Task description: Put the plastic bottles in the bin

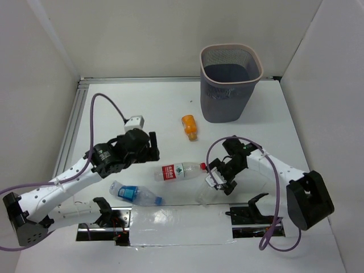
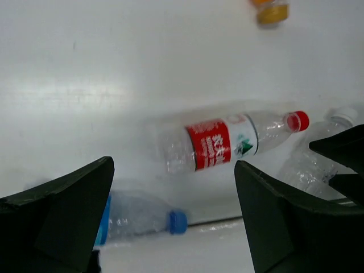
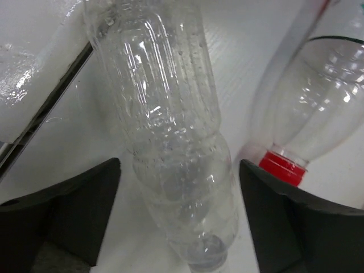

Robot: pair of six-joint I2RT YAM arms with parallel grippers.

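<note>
Top: bin (image 1: pixel 230 82) upright, beyond red-label bottle (image 1: pixel 181 170), to right; orange bottle (image 1: pixel 189 126) between them; blue-label bottle (image 1: pixel 135 194) near-left. Left gripper (image 1: pixel 149 147) just left, spread, empty. Right gripper (image 1: pixel 220 181) at cap end, spread.
Left wrist: red-label bottle seen between spread fingers (image 2: pixel 62 210), untouched.
Right wrist: clear bottle (image 3: pixel 170 142) between spread fingers (image 3: pixel 296 222), beside red-label bottle's cap.

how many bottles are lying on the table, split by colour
red-capped bottle: 1
blue-capped bottle: 1
clear unlabelled bottle: 1
orange bottle: 1
total: 4
</note>
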